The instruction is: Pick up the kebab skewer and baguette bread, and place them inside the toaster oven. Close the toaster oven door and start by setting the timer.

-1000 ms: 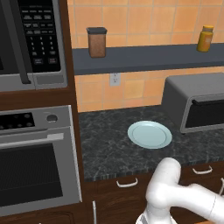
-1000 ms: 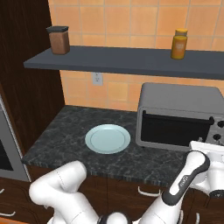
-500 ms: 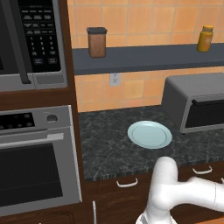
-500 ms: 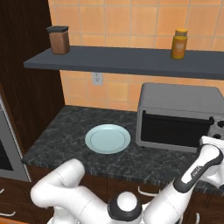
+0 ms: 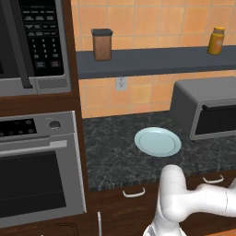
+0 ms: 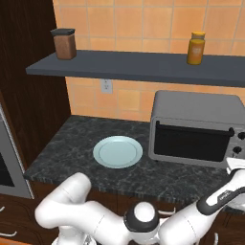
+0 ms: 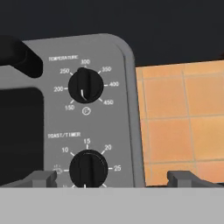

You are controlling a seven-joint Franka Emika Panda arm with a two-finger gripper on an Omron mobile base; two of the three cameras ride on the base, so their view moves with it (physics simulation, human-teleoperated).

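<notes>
Gripper (image 7: 111, 178): facing toaster oven (image 7: 87, 109) control panel | timer knob (image 7: 88, 169) sitting between fingertips, untouched | jaws standing wide apart

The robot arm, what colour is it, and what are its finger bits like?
The glossy white, rounded tube-shaped arm has dark joint bands and a round dark-ringed white cap. The gripper ends in two small, blocky dark grey finger tips.
</notes>
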